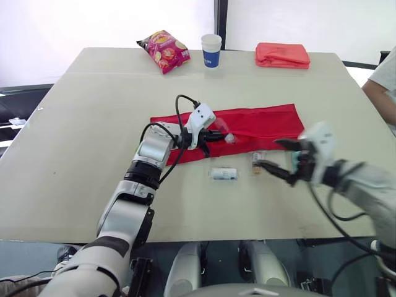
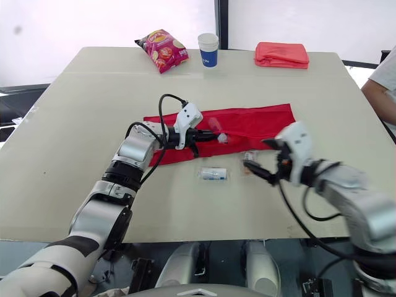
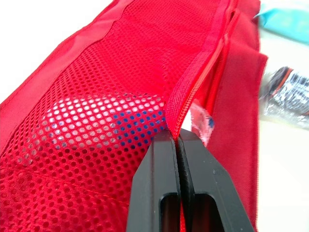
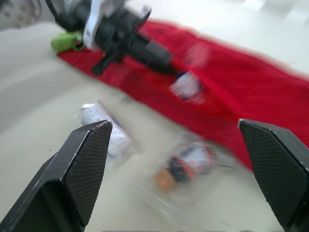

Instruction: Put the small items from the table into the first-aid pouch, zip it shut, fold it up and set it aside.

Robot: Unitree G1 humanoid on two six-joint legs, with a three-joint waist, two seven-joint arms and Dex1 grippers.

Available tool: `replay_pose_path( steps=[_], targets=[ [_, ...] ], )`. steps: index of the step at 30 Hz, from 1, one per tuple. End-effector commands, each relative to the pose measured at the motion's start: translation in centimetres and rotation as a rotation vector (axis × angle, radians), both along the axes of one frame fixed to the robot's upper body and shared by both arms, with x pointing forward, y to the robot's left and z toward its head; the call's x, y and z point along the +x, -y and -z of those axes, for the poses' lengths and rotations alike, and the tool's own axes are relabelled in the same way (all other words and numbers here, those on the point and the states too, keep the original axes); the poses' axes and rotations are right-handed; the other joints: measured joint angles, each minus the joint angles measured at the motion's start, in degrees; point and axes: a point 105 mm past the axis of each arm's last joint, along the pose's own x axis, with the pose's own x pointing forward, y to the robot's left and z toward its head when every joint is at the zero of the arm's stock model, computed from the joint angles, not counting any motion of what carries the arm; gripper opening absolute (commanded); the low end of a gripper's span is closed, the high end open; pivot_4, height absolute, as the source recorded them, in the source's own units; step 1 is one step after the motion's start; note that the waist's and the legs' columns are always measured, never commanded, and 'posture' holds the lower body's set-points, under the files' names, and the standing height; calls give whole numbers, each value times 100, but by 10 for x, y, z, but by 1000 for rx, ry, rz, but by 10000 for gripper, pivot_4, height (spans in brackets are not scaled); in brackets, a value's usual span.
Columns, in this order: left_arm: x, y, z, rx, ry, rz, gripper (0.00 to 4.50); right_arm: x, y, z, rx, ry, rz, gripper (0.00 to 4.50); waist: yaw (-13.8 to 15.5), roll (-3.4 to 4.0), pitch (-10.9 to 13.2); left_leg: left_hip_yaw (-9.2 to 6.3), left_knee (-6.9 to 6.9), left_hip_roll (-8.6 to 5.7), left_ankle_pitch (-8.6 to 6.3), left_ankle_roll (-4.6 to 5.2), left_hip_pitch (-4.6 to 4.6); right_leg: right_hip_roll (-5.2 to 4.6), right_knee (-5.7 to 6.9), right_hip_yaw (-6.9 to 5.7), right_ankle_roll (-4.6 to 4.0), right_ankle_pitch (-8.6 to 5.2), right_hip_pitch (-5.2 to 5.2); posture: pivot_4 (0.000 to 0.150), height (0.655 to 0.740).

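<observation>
Just ahead of the right gripper [image 1: 278, 156], toward the robot's left, lies the small orange-and-clear packet [image 1: 257, 163] on the bare table [image 1: 74, 142]. The gripper's 2 black fingers are spread wide, and in the right wrist view the packet sits in the gap between them, not yet touched. The packet's long axis seems to run away from the robot, roughly crosswise to the first-aid pouch [image 1: 266, 120], which stretches left to right just beyond it with its near edge close to the packet. The right arm is plainly the nearer 1 to this packet. The left gripper [image 3: 177, 143] is occupied: its fingers are pressed together on the zipper edge of the pouch's mesh pocket, with a white item showing through the mesh and a small clear packet [image 1: 229, 137] just beside the fingertips. A wrapped white roll [image 1: 223, 174] lies on the table further to the robot's left, between the 2 arms, its long axis running left to right. As I judge it, the coming move is a short reach leftward over the orange packet to the held pocket edge, to the small clear packet beside the left fingertips.
</observation>
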Motion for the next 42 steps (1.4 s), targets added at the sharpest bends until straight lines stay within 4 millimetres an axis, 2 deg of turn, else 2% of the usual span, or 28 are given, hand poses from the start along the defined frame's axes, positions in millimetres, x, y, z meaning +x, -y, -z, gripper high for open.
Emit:
replay_pose_path(
  steps=[1,6,7,9,12,13,14,15,16,18,23,29,31,35,38,39,41,42],
  targets=[
    [0,4,-20,-17,59,29,0,19,-20,2,-1,18,-26,44608,-11,-7,-2,-1,0,-2,0,1,-2,0,-3,0,5,3,1,1500,7400],
    [-2,4,-20,-16,60,34,0,47,-35,13,-4,-3,-26,44608,-6,-5,0,-1,8,1,0,2,-2,4,-6,-3,14,7,3,1500,7400],
    [-3,4,-20,-16,60,34,0,54,-37,14,-3,-1,-15,42287,-7,-4,0,-2,8,1,0,1,-2,4,-5,-4,13,8,4,1500,7400],
    [-3,5,-20,-17,59,37,0,64,-38,17,-25,8,2,36127,-11,-3,1,1,8,0,0,1,-2,4,-6,-4,18,12,4,1500,7400],
    [-5,6,-20,-18,58,39,0,76,-39,19,-59,32,21,22829,-17,-3,1,1,7,0,0,1,-3,4,-6,-4,21,13,3,1500,7400],
    [-5,7,-20,-19,57,39,0,78,-40,19,-64,37,23,21122,-19,-2,1,0,7,0,0,1,-3,4,-5,-4,21,13,3,1500,7400],
    [-5,6,-20,-19,57,40,0,80,-39,18,-75,46,29,14999,-21,-2,1,1,7,1,0,1,-3,5,-5,-4,21,14,3,1500,7400],
    [-6,6,-19,-18,56,40,0,83,-39,18,-85,55,35,11473,-21,-2,1,0,7,1,0,1,-2,5,-2,-4,21,14,3,1500,7400],
    [-6,6,-19,-18,55,41,0,86,-40,18,-102,73,43,5690,-20,-2,1,0,7,1,0,1,-2,6,-1,-4,22,14,2,1500,7400],
    [-6,6,-19,-17,53,43,0,89,-42,19,-122,92,43,1619,-25,-2,1,1,7,1,0,0,-1,5,0,-3,22,14,2,1500,7400],
    [-8,9,-18,-17,52,60,0,93,-66,21,-115,119,-12,1619,-38,-2,1,5,7,1,0,0,6,6,8,-3,22,14,3,1500,7400],
    [-7,9,-19,-16,55,60,0,87,-87,23,-108,138,-98,1619,-33,-1,1,6,7,2,1,-1,7,5,12,-2,21,14,3,1500,7400],
    [-7,8,-19,-16,57,56,0,84,-83,20,-107,148,-100,1619,-36,-1,1,6,8,1,1,-1,7,4,12,-1,21,14,3,1500,7400],
    [-6,6,-17,-14,57,48,0,67,-53,0,-53,160,-79,1619,-6,0,2,0,6,1,1,-1,4,5,13,-1,21,13,3,1500,7400],
    [-5,5,-15,-11,56,43,0,43,-35,-15,-17,157,-117,9628,-11,0,2,2,8,-1,0,0,0,0,8,-1,22,14,3,1500,7400],
    [-5,4,-15,-9,56,41,0,31,-26,-20,-11,159,-139,15687,-13,0,2,2,9,0,0,0,2,0,8,-1,22,14,3,1500,7400],
    [-4,3,-14,-6,55,40,0,12,-12,-30,-4,163,-168,23359,-11,3,2,3,7,2,1,0,7,2,10,-1,22,13,4,1500,7400],
    [-4,3,-13,-5,55,40,0,3,-6,-34,2,159,-177,28942,-4,3,3,1,6,2,0,-1,10,2,12,-1,22,12,4,1500,7400]
  ],
)
